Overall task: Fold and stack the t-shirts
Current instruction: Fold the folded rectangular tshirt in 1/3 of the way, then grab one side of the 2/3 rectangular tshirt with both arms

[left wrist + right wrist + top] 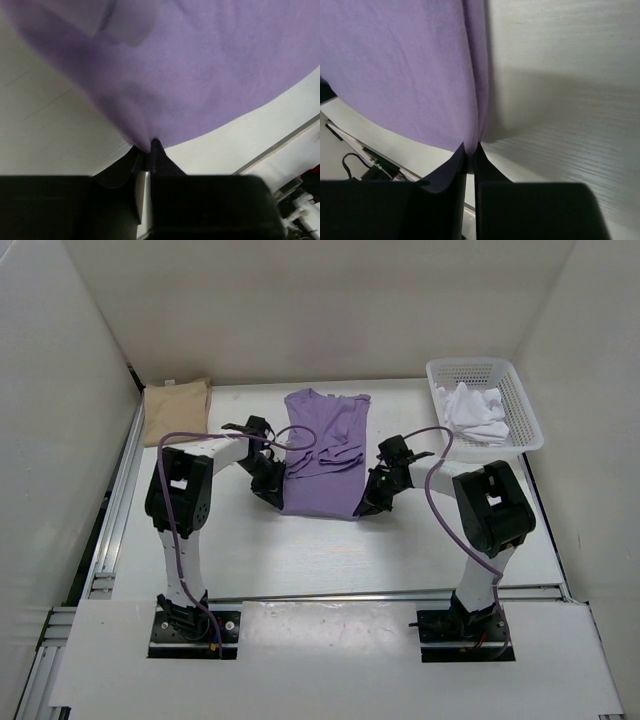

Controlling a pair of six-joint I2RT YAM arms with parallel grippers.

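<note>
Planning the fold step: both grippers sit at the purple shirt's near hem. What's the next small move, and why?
Probably pull both near corners toward the near table edge, to draw the shirt closer and straighten it before the next fold. The left gripper and right gripper each pinch the lavender shirt at its near hem, and it lies flat with its sides apparently folded in.

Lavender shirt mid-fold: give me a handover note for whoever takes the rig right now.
Left gripper: shut on the lavender shirt, at its near-left hem corner.
Right gripper: shut on the same shirt, at the near-right corner.
Lavender shirt: flat on the table, collar at the far end, sleeves look tucked in.
Tan shirt: looks folded, far left corner.
White shirt: crumpled in the basket.
Done: tan, apparently.
Left: finish the lavender fold, probably hem toward collar, and stack it; then fold and stack the white.
</note>
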